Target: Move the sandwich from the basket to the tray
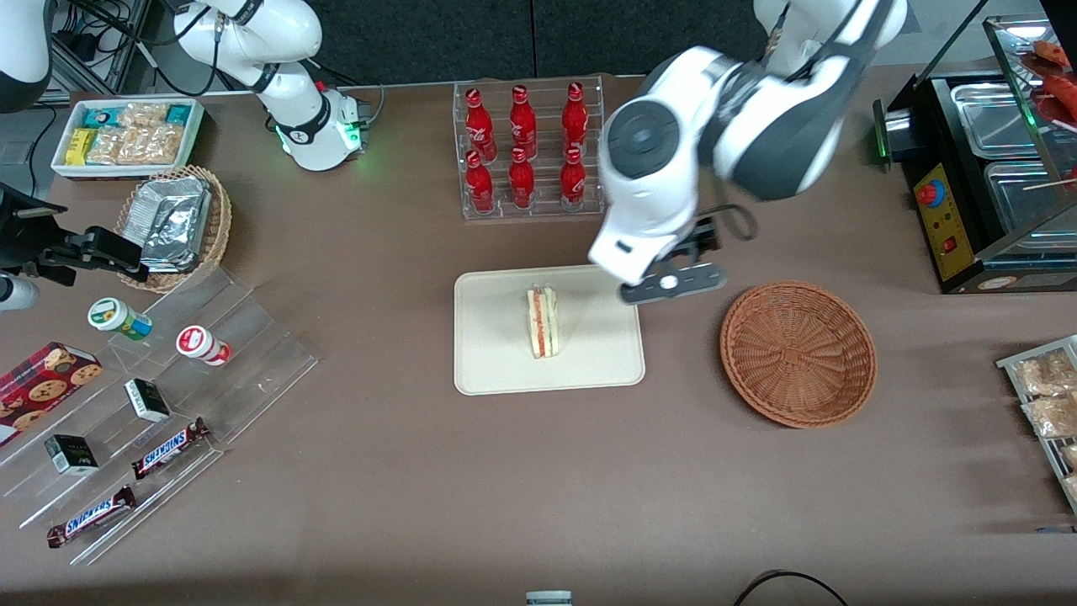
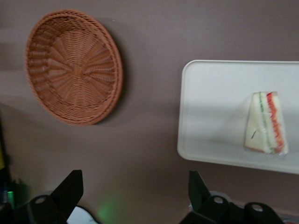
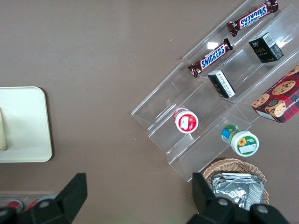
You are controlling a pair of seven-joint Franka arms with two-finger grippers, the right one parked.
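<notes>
The sandwich (image 1: 543,322) is sitting on the cream tray (image 1: 496,370), near the tray's middle, standing on one edge with its red and pale filling layers showing along the cut face; in the left wrist view the same wedge (image 2: 266,122) is standing on the tray (image 2: 210,107) with its bread face and striped edge both showing. The reddish-brown wicker basket (image 1: 798,353) is resting on the brown table (image 1: 421,505) beside the tray, toward the working arm's end, apart from it and holding nothing; the wrist camera is showing its woven bowl (image 2: 74,66) with bare table between it and the tray. The left arm's gripper (image 2: 135,196) is hanging in the air above the gap between tray and basket, close to the tray's corner that lies farther from the front camera, and in the front view only its dark mount (image 1: 673,282) is showing under the white wrist. Its fingers (image 2: 70,189) are spread wide with nothing between them, only table surface appearing in the gap. Farther from the front camera than the tray, a clear rack of red bottles (image 1: 526,151) is standing upright. Toward the parked arm's end, a smaller tan basket of foil packets (image 1: 172,223) is sitting beside a clear stepped display with Snickers bars (image 1: 168,446).
</notes>
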